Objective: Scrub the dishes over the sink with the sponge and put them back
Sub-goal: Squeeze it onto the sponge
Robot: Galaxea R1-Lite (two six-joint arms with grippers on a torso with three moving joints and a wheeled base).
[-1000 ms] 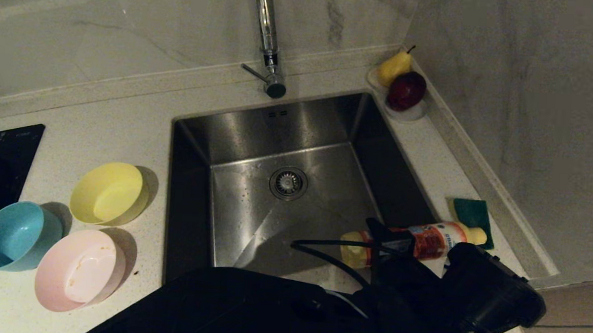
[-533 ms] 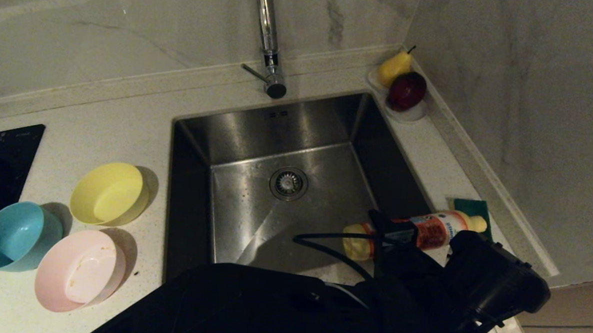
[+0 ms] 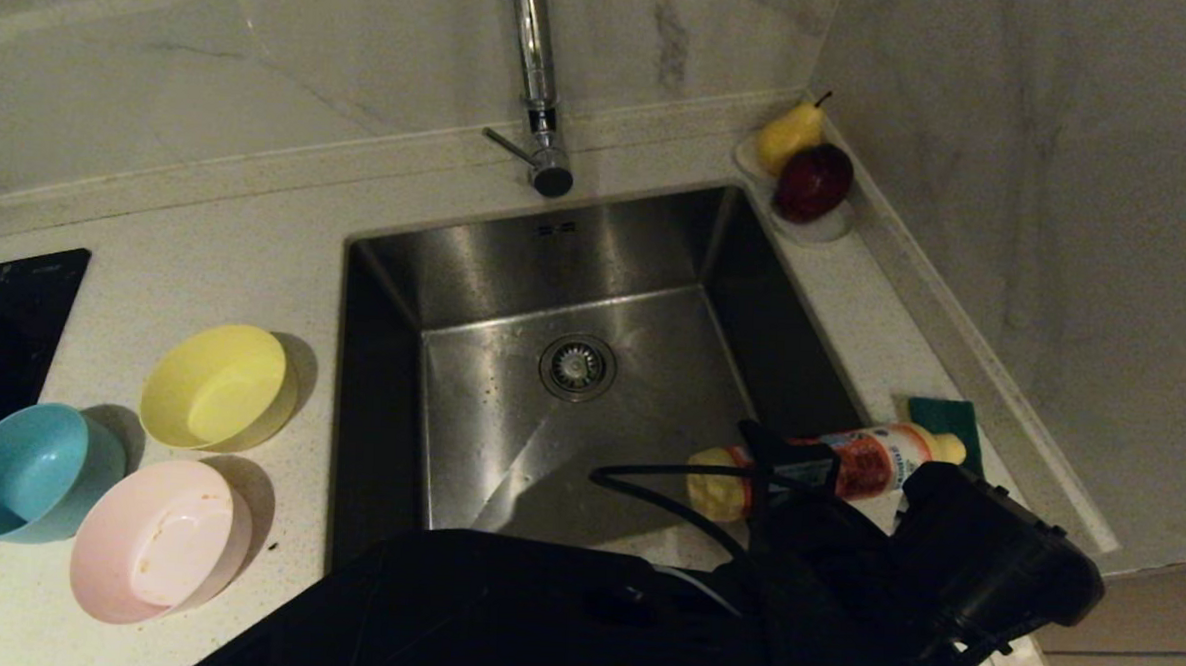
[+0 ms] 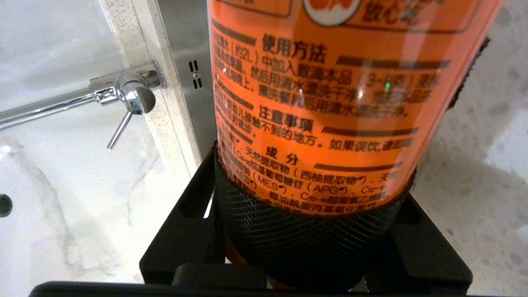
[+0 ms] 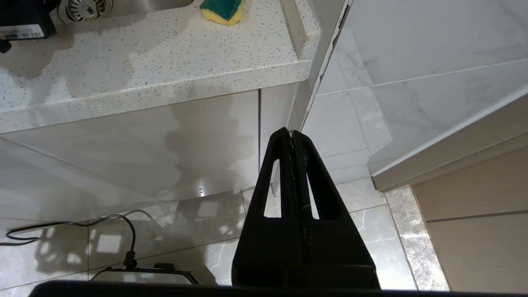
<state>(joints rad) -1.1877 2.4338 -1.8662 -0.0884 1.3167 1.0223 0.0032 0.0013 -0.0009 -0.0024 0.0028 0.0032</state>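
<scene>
Down at the lower right of the head view, the left gripper (image 3: pixel 782 481) is clamped around an orange-labelled detergent bottle (image 3: pixel 832 469), which lies tilted nearly level above the near right corner of the sink (image 3: pixel 516 260), its yellow cap end toward the sponge (image 3: pixel 945 416). From the left wrist view the bottle (image 4: pixel 313 103) fills most of the frame, and the black textured fingers (image 4: pixel 301 235) wrap its lower body. Only part of the sponge shows in the head view, on the counter right of the basin, just behind the bottle; I would say it lies apart from the bottle, though the overlap makes that hard to judge. The right wrist view shows the sponge (image 5: pixel 221 9) at the top of its frame, green face up on yellow foam, near the counter edge.

The right gripper (image 5: pixel 292 134) hangs low beside the cabinet front, over the tiled floor, its two fingers pressed together on nothing.

At the left of the head view three bowls stand on the counter (image 3: pixel 206 246): the yellow bowl (image 3: pixel 215 387) nearest the basin, the light blue bowl (image 3: pixel 21 473) at the far left edge, and the pink bowl (image 3: pixel 158 542) in front, brownish smears inside it. A chrome tap (image 3: pixel 539 80) rises at top centre, and a pear (image 3: pixel 790 133) and a dark red apple (image 3: pixel 813 180) sit on a white dish (image 3: pixel 833 228) at the upper right
</scene>
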